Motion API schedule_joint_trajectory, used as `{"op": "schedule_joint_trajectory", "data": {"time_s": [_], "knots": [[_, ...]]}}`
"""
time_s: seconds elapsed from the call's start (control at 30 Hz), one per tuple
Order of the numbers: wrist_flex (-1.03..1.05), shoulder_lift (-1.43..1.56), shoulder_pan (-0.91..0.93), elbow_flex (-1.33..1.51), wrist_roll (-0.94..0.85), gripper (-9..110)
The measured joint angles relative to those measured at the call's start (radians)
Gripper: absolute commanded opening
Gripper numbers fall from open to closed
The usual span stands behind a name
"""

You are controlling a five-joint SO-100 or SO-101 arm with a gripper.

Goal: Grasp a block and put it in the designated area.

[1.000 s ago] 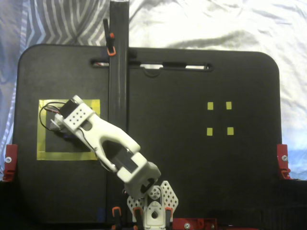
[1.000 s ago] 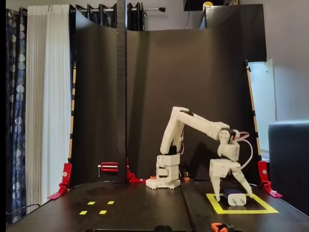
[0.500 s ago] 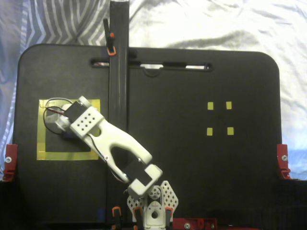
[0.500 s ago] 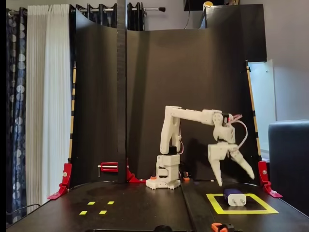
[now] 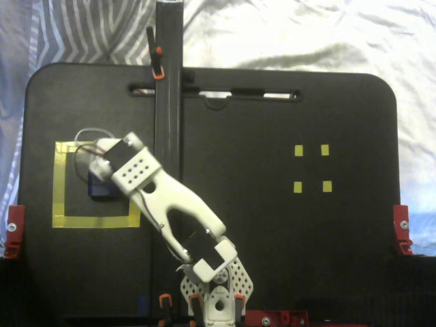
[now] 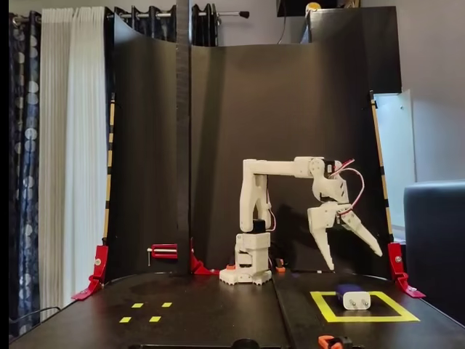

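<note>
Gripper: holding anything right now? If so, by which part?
Nothing is held. In the side-on fixed view the gripper hangs open above the board, clear of the block, which lies inside the yellow tape square.

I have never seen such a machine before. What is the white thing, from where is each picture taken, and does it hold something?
The white thing is a small robot arm bolted to a black board. At its end is a two-finger claw for picking things up.

One fixed view looks straight down from above; there the arm covers most of what lies under it. The other fixed view looks from the front, level with the board.

On the board lies a large square of yellow tape, the designated area. Inside it rests a small dark blue block with two silvery prongs. Four tiny yellow tape squares sit on the other side. Red clamps hold the board's edges.

The claw holds nothing: in the front view its fingers are spread open, raised above the block and apart from it.
</note>
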Motion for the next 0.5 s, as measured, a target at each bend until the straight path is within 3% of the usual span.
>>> {"op": "schedule_joint_trajectory", "data": {"time_s": [0.07,0.17,0.5], "knots": [[0.0,0.017,0.018,0.0,0.0,6],[0.0,0.04,0.049,0.0,0.0,3],[-0.058,0.147,0.212,0.0,0.0,0]]}}
